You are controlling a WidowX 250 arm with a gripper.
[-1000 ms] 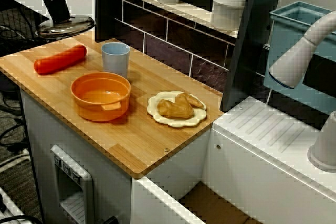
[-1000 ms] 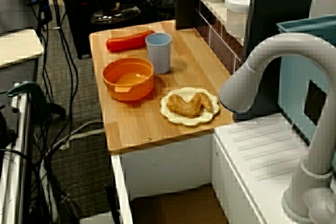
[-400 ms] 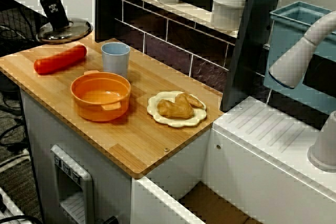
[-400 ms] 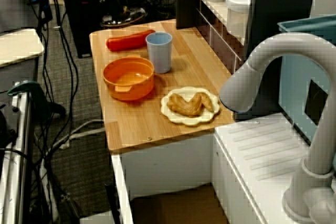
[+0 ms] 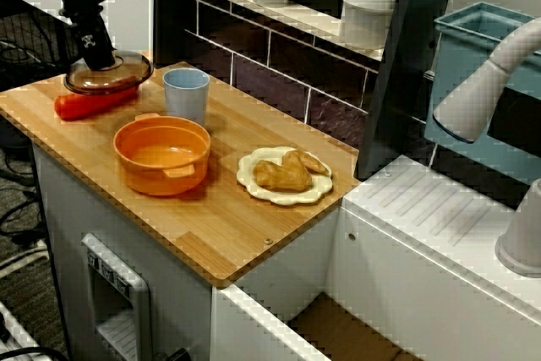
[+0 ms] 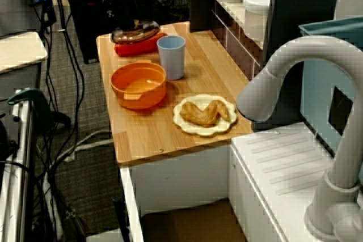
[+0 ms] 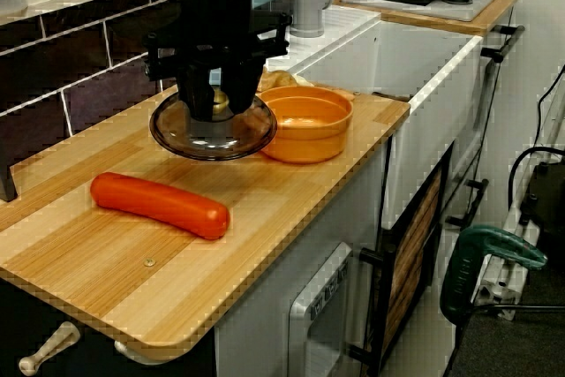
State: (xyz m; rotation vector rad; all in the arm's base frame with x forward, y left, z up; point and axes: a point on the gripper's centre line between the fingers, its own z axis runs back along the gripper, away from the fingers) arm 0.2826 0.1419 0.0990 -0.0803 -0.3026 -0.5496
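Note:
My black gripper (image 5: 93,55) is shut on the knob of a round glass lid (image 5: 108,73), holding it tilted just above the wooden counter (image 5: 237,217). In the low view from the counter's end the lid (image 7: 212,130) hangs in the air under the gripper (image 7: 214,103), above the far end of a red sausage (image 7: 159,204). The sausage (image 5: 84,104) lies partly under the lid. An open orange pot (image 5: 162,155) stands a short way to the right, beside a pale blue cup (image 5: 186,95). The view from behind the tap shows the lid (image 6: 135,31) next to the cup (image 6: 172,56).
A cream plate with a piece of chicken (image 5: 285,175) lies near the counter's right end. White jars (image 5: 368,10) stand on the dark shelf behind. A grey tap (image 6: 283,77) and a white sink top (image 5: 439,226) are at the right, cables on the floor (image 6: 68,106) at the left.
The gripper has lowered the glass lid a little towards the counter. The lid now hangs above the sausage, closer to the blue cup.

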